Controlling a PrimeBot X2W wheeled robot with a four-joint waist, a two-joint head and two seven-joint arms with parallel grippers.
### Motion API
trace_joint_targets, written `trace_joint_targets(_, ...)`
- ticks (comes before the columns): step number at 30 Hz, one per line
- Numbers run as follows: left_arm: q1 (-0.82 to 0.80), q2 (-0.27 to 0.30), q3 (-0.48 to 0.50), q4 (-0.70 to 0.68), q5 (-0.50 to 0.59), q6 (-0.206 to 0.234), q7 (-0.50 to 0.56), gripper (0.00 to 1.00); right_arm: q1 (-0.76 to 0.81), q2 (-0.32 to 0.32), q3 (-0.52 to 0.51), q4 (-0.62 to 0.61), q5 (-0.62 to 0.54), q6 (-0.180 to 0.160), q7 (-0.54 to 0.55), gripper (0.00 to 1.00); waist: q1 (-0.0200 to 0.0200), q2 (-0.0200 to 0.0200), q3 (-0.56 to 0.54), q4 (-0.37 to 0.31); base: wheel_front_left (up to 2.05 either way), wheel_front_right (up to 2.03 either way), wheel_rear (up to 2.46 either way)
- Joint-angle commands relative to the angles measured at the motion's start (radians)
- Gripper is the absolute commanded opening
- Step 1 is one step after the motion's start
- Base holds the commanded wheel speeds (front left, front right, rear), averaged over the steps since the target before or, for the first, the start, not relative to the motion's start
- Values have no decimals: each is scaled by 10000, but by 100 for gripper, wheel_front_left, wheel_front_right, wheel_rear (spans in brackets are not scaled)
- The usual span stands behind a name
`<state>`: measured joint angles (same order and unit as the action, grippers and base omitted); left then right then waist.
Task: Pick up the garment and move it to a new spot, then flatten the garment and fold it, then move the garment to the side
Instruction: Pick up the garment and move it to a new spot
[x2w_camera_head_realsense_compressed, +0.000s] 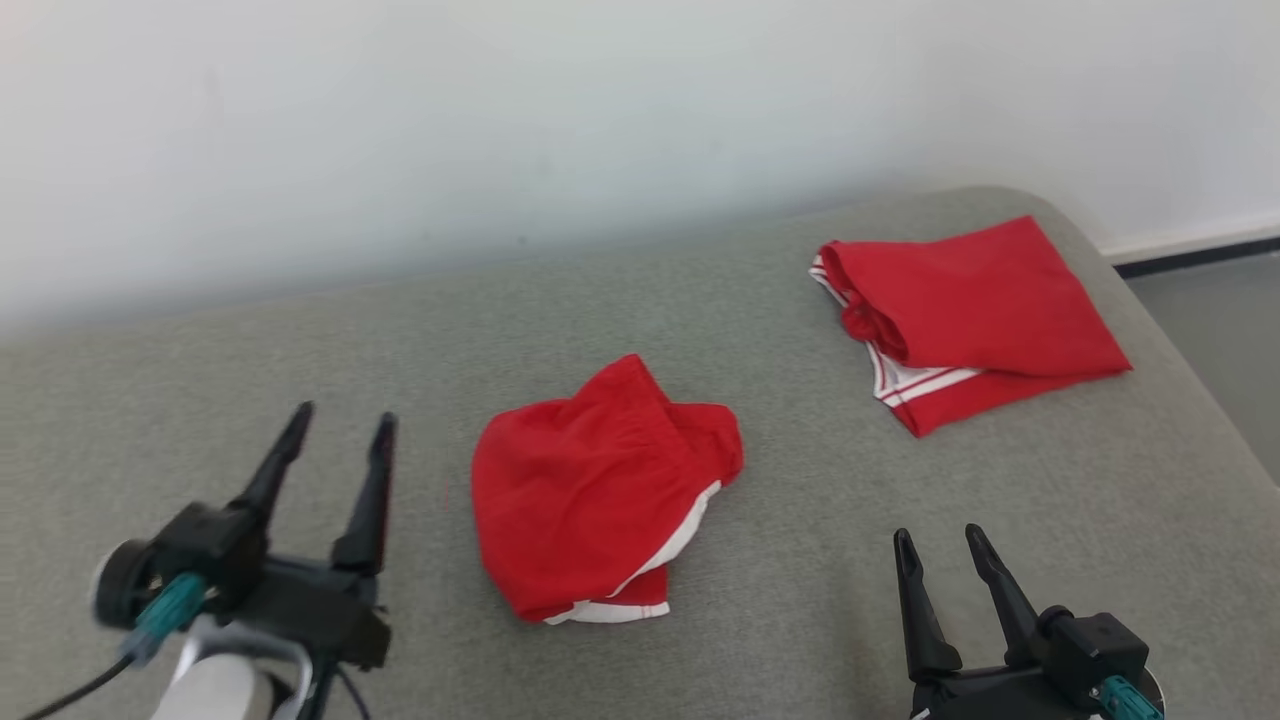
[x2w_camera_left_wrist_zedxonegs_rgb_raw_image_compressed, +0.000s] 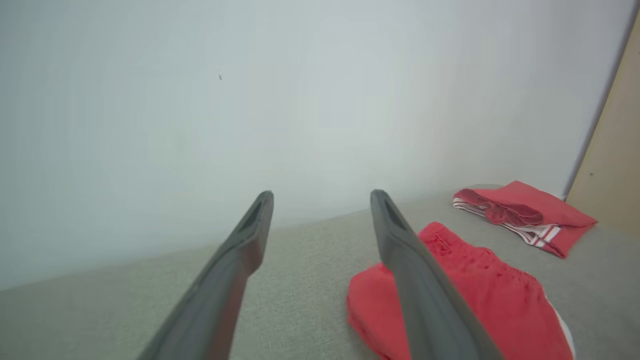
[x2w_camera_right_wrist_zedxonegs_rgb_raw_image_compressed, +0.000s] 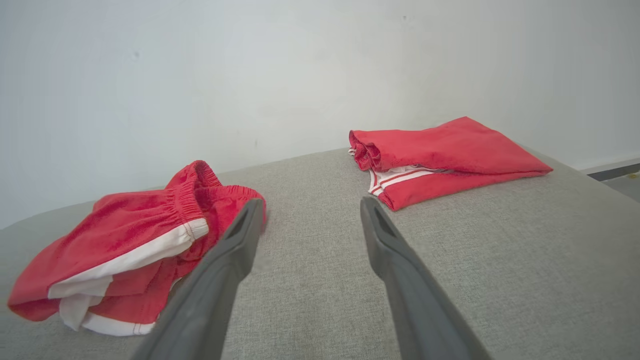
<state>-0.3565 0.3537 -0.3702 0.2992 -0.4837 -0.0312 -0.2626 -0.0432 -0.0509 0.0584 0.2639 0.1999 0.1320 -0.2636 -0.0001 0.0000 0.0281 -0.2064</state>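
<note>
Surface: a grey upholstered surface (x2w_camera_head_realsense_compressed: 800, 500) with a rounded far-right corner, set against a white wall (x2w_camera_head_realsense_compressed: 500, 120).
Garment: crumpled red shorts (x2w_camera_head_realsense_compressed: 590, 490) lie loosely bunched near the middle of the surface, between the two grippers and a little beyond them.
Garment detail: the white trim (x2w_camera_head_realsense_compressed: 680, 540) shows along the near and right edges; in the right wrist view the gathered elastic waistband (x2w_camera_right_wrist_zedxonegs_rgb_raw_image_compressed: 200, 185) faces right.
Second garment: folded red shorts (x2w_camera_head_realsense_compressed: 980, 300) with white stripes lie flat near the far-right corner, well apart from the crumpled pair.
Left gripper (x2w_camera_head_realsense_compressed: 346, 413): at the lower left of the head view, just beside the left edge of the crumpled red shorts; its two dark fingers are spread apart and hold nothing.
Left wrist view: the right-hand finger crosses in front of the crumpled red shorts; whether it touches the fabric cannot be told.
Right gripper (x2w_camera_head_realsense_compressed: 939, 533): at the lower right, near the garment's right side but clear of it; its fingers are parted and empty, with bare upholstery between them.
</note>
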Motion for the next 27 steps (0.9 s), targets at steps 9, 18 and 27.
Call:
trace_joint_targets(9, 2462, -449, 2446, -1308, 1253, -57, -28, 100, 191, 13, -65, -187, -137, -21, -9, 100, 1, 0, -336, 822, 0, 0, 0)
trace_joint_targets(18, 4157, -1744, 4549, -1901, 2386, -595, -28, 100, 334, 12, -182, -263, -154, -21, -9, 100, 1, 0, -449, 1063, 0, 0, 0)
trace_joint_targets(27, 4469, -2455, 5047, -1724, 2944, -980, -28, 100, 443, 12, -121, -223, -108, -21, -9, 100, 1, 0, -515, 1261, 0, 0, 0)
